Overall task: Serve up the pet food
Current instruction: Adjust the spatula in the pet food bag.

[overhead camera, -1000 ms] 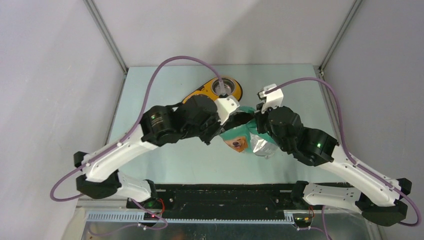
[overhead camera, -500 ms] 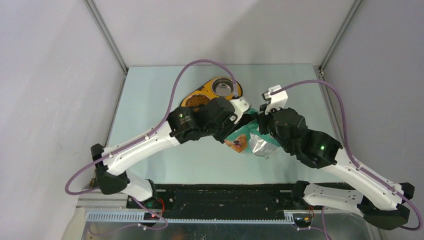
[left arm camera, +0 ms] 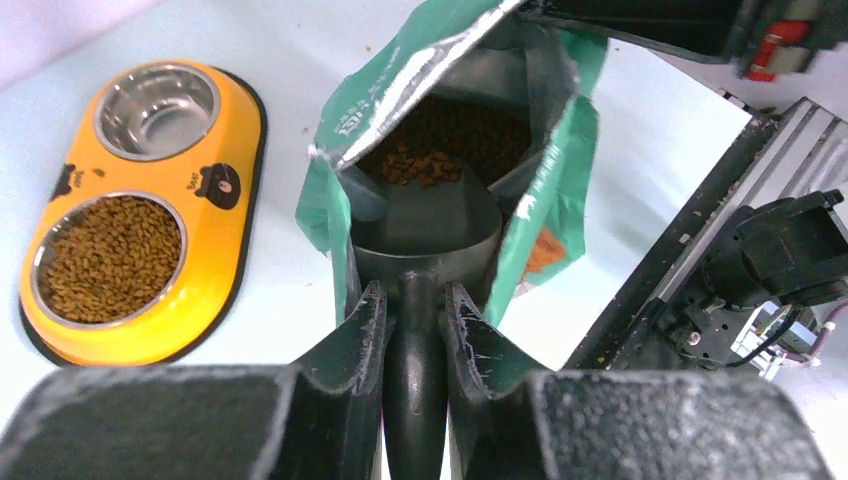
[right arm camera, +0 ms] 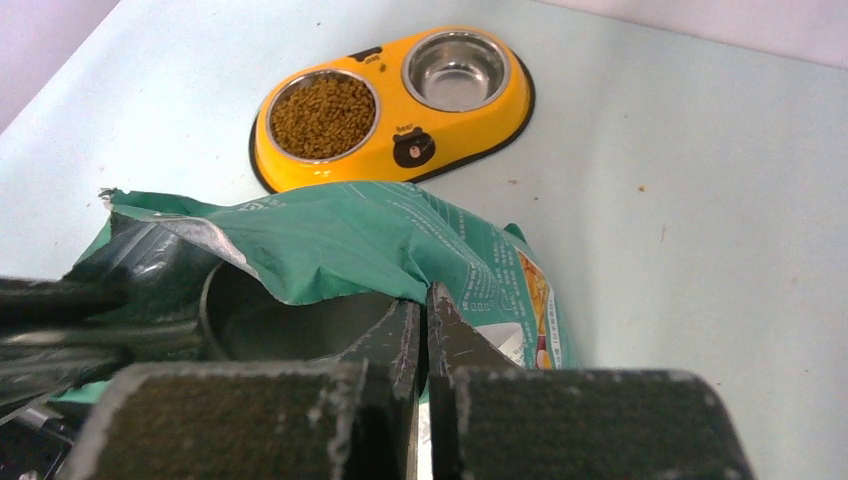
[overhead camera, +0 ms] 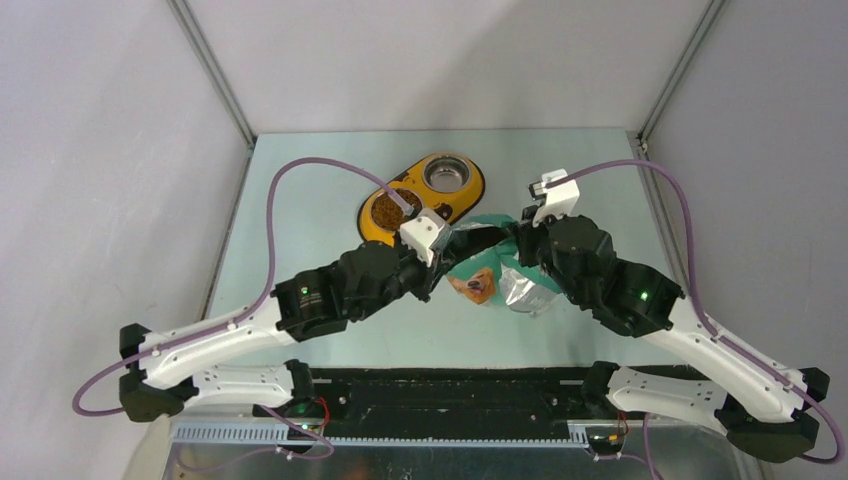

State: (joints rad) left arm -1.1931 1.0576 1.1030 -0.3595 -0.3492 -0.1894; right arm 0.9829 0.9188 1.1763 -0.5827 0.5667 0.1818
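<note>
Drawn back from the glossy yellow feeder (left arm camera: 205, 232), the left gripper (left arm camera: 415, 300) clamps narrow fingers on the black plastic scoop (left arm camera: 425, 235), whose handle they half hide. The scoop's bowl sits inside the crinkled teal bag (left arm camera: 350, 100) (foil-lined). The right gripper (right arm camera: 425, 325) pinches the bag's rim. Granular brown pet food (left arm camera: 110, 258) fills one feeder bowl, and more lies in the bag.

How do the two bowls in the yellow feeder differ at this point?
The filled bowl holds brown kibble nearly to its rim; the empty bowl shows only bare shiny metal. The filled bowl sits at the end of the feeder nearer the arms, the empty bowl at the far end. Both are round, steel, about the same size, and sunk into the same feeder.
</note>
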